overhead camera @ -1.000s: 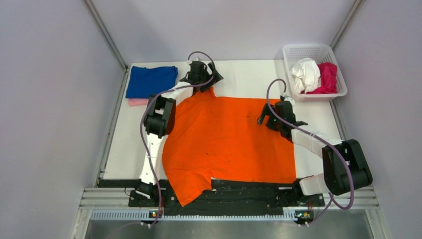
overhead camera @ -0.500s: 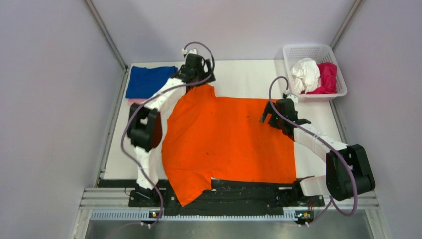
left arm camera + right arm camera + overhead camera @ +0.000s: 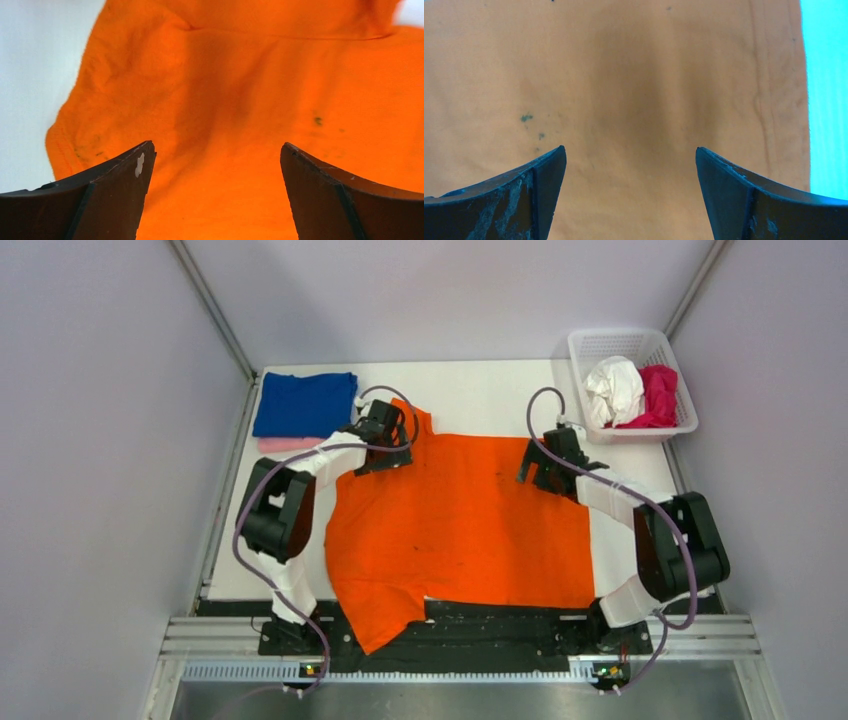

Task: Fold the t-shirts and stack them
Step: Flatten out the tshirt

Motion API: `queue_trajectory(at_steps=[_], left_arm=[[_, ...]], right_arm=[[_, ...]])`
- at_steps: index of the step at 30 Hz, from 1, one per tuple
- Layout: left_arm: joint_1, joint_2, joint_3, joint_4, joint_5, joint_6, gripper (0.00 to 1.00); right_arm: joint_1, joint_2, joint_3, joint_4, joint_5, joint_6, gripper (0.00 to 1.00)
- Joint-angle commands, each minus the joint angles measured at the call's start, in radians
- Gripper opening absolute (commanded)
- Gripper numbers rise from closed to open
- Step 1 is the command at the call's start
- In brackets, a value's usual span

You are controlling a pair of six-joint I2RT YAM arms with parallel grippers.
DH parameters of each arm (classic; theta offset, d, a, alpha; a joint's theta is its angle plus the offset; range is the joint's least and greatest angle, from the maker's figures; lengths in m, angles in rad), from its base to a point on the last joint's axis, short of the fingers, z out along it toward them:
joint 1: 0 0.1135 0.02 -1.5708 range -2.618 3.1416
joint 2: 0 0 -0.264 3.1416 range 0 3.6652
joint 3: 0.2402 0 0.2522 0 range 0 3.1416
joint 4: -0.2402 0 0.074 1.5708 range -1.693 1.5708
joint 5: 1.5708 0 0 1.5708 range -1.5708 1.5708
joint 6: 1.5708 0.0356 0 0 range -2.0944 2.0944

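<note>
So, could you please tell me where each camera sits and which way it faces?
Top external: above and behind, facing down on the table; both arms show.
Left wrist: on the left arm, facing a sleeve of the orange t-shirt; open left claw shows.
Right wrist: on the right arm, facing its flat cloth; open right claw shows.
Shared: the orange t-shirt.

Robot lab cell: plain panel walls boxing white table, aluminium rail along near edge

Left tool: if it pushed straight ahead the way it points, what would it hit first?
The orange t-shirt: the open left tool points right at the cloth spread on the table, with nothing between. How near it is, I cannot tell.
</note>
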Motion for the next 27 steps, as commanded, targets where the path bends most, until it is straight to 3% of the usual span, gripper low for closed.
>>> queue_trajectory(at_steps=[1, 7, 16, 22, 27], left_arm=[[0.009, 0.119, 0.125, -0.055, -0.035, -0.024, 0.99], [0.081, 0.297, 0.277, -0.117, 0.020, -0.064, 0.99], [0.157, 0.520, 0.643, -0.239, 0.035, -0.050, 0.99], [0.176, 0.568, 0.768, -0.202, 0.079, -0.018, 0.99], [0.176, 0.524, 0.813, -0.175, 0.142, 0.017, 0.99]], right_arm=[[-0.010, 0.099, 0.101, 0.046, 0.002, -0.029, 0.99], [-0.033, 0.229, 0.182, 0.062, -0.021, -0.052, 0.99], [-0.116, 0.466, 0.411, 0.086, -0.159, -0.102, 0.98], [-0.132, 0.604, 0.628, 0.021, -0.166, -0.123, 0.99], [-0.135, 0.540, 0.648, -0.014, -0.182, -0.130, 0.99]])
